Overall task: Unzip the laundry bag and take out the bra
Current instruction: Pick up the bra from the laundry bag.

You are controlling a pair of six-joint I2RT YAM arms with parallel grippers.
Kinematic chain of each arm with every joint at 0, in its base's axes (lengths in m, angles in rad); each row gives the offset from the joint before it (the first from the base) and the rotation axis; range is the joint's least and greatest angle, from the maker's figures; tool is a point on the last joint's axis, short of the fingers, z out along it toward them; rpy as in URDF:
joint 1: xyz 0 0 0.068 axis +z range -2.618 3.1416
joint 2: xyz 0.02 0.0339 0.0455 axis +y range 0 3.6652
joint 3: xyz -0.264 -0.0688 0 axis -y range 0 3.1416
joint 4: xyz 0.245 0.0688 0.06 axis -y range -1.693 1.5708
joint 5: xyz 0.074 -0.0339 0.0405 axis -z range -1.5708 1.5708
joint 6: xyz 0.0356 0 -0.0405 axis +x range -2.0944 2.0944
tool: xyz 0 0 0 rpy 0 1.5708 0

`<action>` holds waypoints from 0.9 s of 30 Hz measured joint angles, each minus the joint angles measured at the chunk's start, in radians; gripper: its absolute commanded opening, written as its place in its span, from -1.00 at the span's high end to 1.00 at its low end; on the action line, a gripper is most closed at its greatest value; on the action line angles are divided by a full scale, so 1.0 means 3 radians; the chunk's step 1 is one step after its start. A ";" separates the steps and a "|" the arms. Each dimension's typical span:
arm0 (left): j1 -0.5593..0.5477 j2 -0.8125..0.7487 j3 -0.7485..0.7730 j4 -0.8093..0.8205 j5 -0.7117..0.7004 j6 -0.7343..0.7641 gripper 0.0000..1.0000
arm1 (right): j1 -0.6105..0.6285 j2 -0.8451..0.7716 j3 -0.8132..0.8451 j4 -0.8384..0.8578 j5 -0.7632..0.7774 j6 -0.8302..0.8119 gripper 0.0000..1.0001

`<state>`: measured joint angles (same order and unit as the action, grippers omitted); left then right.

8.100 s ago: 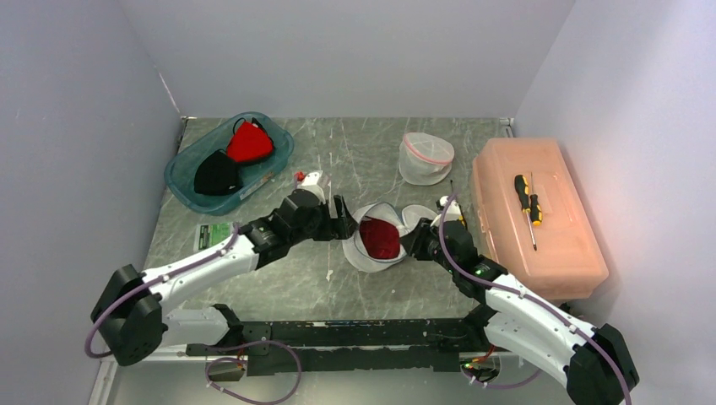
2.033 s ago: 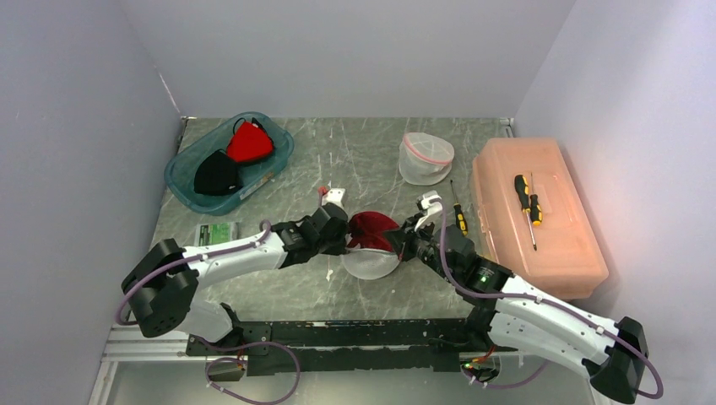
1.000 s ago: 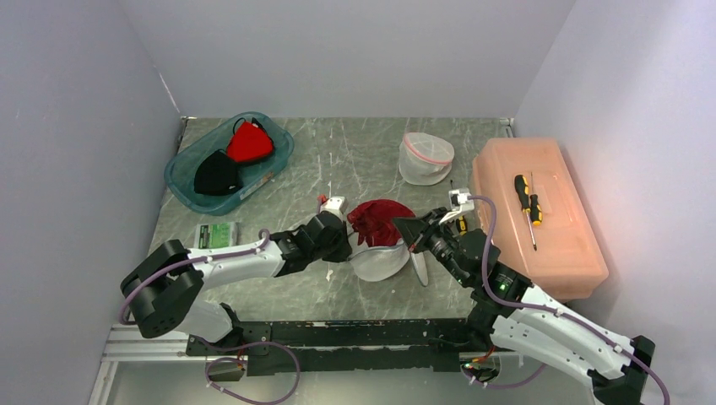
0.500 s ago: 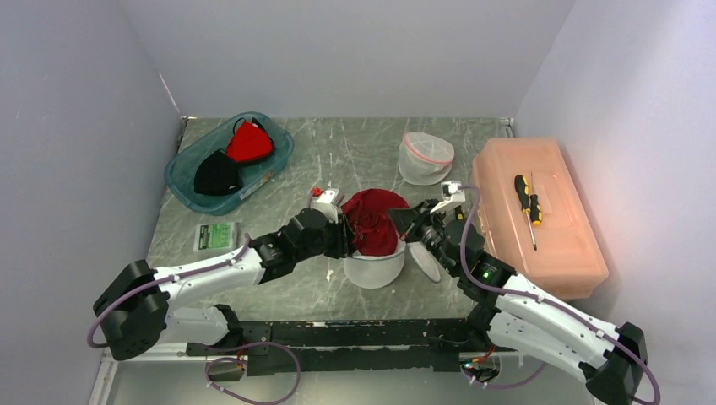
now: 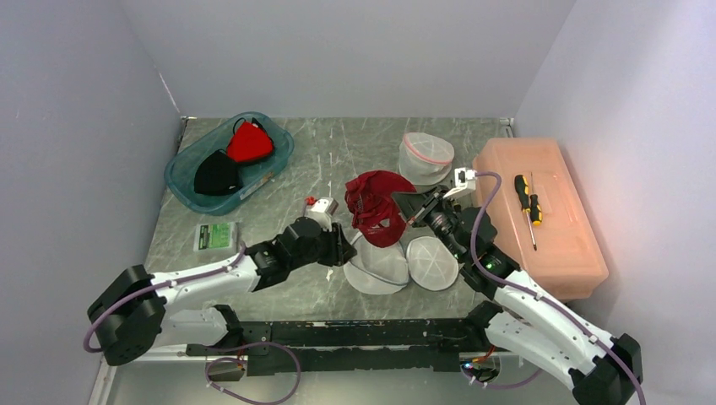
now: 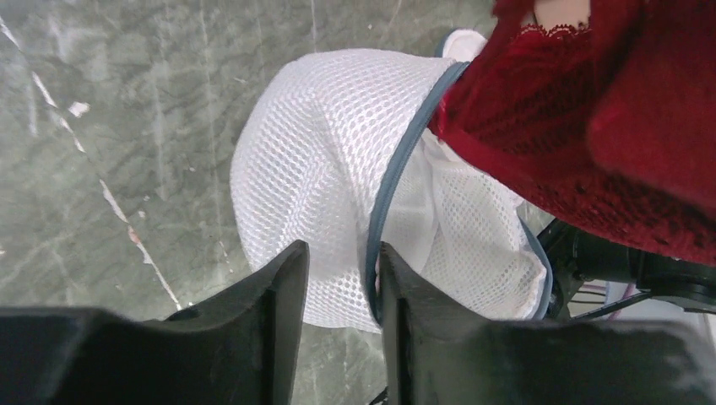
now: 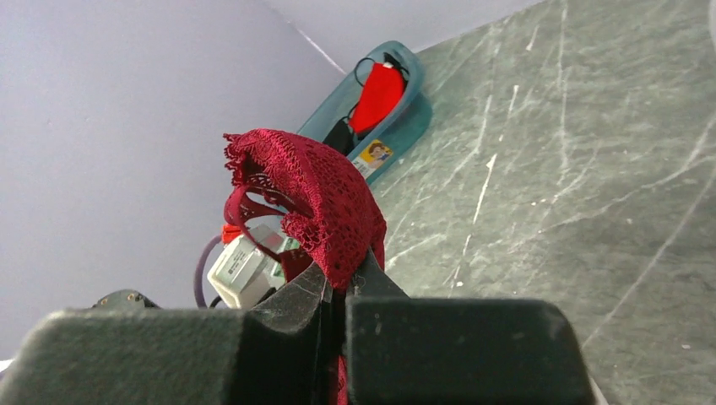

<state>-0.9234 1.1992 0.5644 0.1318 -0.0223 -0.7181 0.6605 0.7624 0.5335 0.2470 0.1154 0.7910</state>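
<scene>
Over the unzipped bag (image 6: pixel 312 160), right tool (image 7: pixel 339 280) grips lacy red bra (image 7: pixel 321 194); left tool (image 6: pixel 338 268) opens at bag.

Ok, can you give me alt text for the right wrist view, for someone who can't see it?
The right gripper is shut on a dark red lace bra, holding it up above the grey marbled table. Behind it sits a teal tray holding a red fabric item.
</scene>
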 measured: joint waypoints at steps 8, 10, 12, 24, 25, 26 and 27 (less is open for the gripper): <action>0.0000 -0.0680 0.0003 -0.0395 -0.0337 -0.0074 -0.65 | 0.0000 -0.0296 0.0259 -0.0272 -0.0351 -0.0362 1.00; 0.0000 -0.0882 0.0020 -0.0510 -0.0427 -0.0135 -0.73 | -0.0003 -0.0369 0.0341 -0.0296 -0.0450 -0.0490 1.00; 0.0000 -0.1071 0.0062 -0.0596 -0.0483 -0.0217 -0.86 | -0.0003 -0.0413 0.0389 -0.0295 -0.0533 -0.0589 1.00; 0.0127 -0.1253 0.0131 -0.0177 -0.0086 -0.0664 -0.88 | -0.0003 -0.0473 0.0099 0.0079 -0.0858 -0.0865 1.00; 0.0151 -0.1269 0.0130 -0.0179 -0.0086 -0.0708 -0.88 | -0.0003 -0.0476 0.0069 0.0085 -0.0868 -0.0866 1.00; 0.0170 -0.1282 0.0130 -0.0179 -0.0085 -0.0740 -0.88 | -0.0003 -0.0486 0.0014 0.0113 -0.0893 -0.0865 1.00; 0.0196 -0.1294 0.0126 -0.0175 -0.0076 -0.0781 -0.88 | -0.0003 -0.0507 -0.0060 0.0123 -0.0921 -0.0858 1.00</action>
<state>-0.8646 0.8108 0.6022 0.0792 -0.0452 -0.9524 0.6598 0.6102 0.5156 0.2840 -0.1608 0.5335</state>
